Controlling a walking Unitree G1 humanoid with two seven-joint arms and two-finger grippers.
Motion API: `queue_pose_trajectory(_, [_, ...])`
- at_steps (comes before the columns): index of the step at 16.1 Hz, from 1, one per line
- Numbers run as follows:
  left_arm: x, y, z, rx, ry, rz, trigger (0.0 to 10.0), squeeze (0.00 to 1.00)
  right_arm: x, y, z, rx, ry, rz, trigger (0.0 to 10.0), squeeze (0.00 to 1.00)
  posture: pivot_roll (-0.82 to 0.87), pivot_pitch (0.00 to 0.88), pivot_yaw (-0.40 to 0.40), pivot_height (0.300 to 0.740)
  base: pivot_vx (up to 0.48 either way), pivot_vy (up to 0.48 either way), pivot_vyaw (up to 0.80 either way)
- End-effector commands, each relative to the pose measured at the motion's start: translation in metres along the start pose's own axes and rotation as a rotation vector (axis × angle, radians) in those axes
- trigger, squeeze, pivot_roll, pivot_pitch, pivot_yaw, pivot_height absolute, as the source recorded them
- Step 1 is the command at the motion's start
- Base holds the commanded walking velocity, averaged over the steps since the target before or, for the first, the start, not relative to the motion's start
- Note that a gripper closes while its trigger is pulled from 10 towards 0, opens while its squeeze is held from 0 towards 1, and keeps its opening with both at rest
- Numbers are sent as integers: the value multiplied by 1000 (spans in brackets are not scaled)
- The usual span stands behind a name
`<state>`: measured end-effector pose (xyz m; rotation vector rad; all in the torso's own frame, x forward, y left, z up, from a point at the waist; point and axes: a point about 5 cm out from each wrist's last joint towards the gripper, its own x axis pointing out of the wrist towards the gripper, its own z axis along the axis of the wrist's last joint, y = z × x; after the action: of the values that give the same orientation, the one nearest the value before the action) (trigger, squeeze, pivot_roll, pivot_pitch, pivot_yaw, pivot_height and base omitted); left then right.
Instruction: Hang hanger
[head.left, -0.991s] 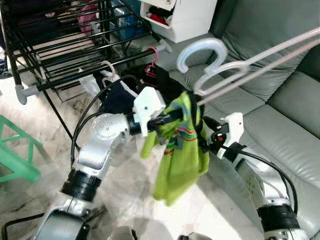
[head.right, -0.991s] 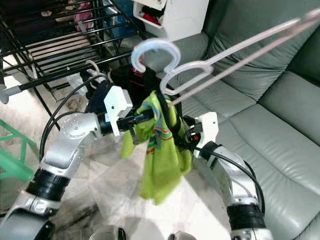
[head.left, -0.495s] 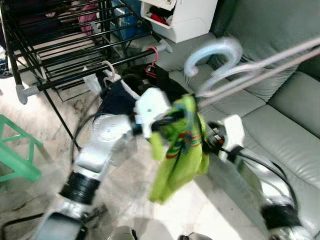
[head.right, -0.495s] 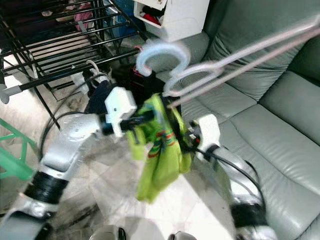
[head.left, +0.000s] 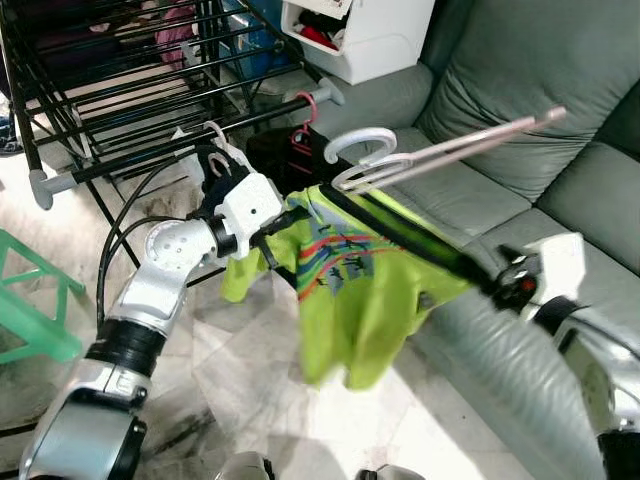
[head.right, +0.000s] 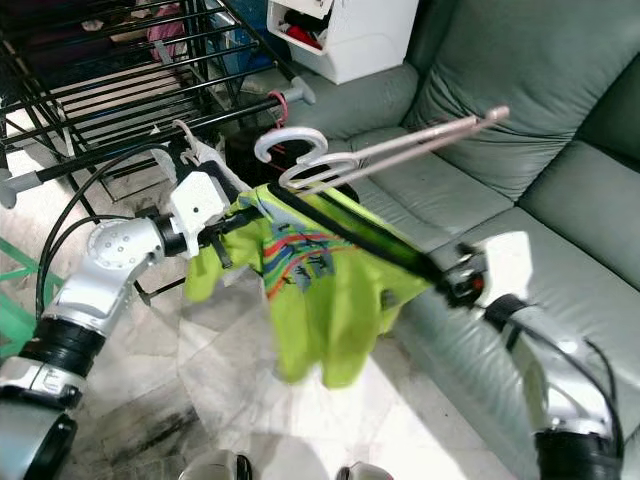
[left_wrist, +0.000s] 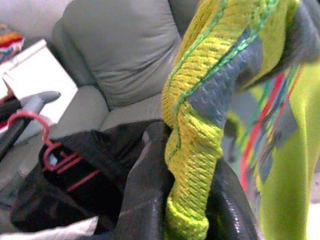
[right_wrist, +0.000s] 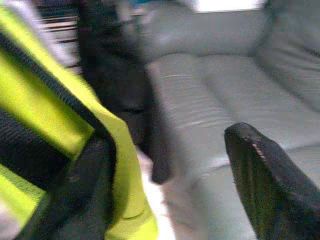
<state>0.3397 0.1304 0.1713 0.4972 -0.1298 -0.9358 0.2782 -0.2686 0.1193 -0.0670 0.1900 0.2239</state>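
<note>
The lime-green striped shirt (head.left: 355, 290) sits on the pale plastic hanger (head.left: 400, 165), stretched between the left end effector (left_wrist: 192, 200), pinched on its collar, and the right end effector (right_wrist: 165, 175), spread at the fabric's edge, so hooking onto the black drying rack (head.left: 130, 90) at ten o'clock remains.

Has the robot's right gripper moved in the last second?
Yes. The right gripper has swung out over the sofa, stretching the green shirt.

I'm looking into a home living room doubling as a laundry corner: a grey leather sofa (head.left: 560, 190) is sitting beside a black wire drying rack (head.left: 130, 80), with a white storage box (head.left: 365, 35) standing on the marbled tile floor (head.left: 260, 390).
</note>
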Motion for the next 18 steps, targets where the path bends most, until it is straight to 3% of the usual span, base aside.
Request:
queue_pose_trajectory(1, [-25,36,7,-5,-32,154,0,0,-15,-35,-3,-10,46,-198,0,0,-81,37,23,740,0,0,0])
queue_pose_trajectory(2, [-30,38,5,-41,-33,148,0,0,-15,-43,4,4,14,-259,0,0,-81,37,23,740,0,0,0])
queue_pose_trajectory(4, [-40,25,-2,-203,-45,-15,0,0,-10,-64,27,64,-67,-416,0,0,-75,34,20,740,0,0,0])
queue_pose_trajectory(6, [-49,3,-10,-323,-17,-200,0,0,-5,-76,47,88,-132,-480,0,0,-72,31,17,740,0,0,0])
queue_pose_trajectory(7, [-52,-2,-13,-340,2,-241,0,0,-4,-77,52,81,-153,-486,0,0,-71,30,15,740,0,0,0])
queue_pose_trajectory(9, [-59,-17,-29,-335,95,-332,0,0,-1,-78,69,71,-232,-479,0,0,-70,29,13,740,0,0,0])
queue_pose_trajectory(14, [-63,-29,-44,-344,189,-389,0,0,2,-72,87,25,-326,-414,0,0,-79,25,10,740,0,0,0])
queue_pose_trajectory(18, [-66,-35,-63,-215,339,-416,0,0,9,-70,95,-8,-340,-397,0,0,-82,23,12,740,0,0,0])
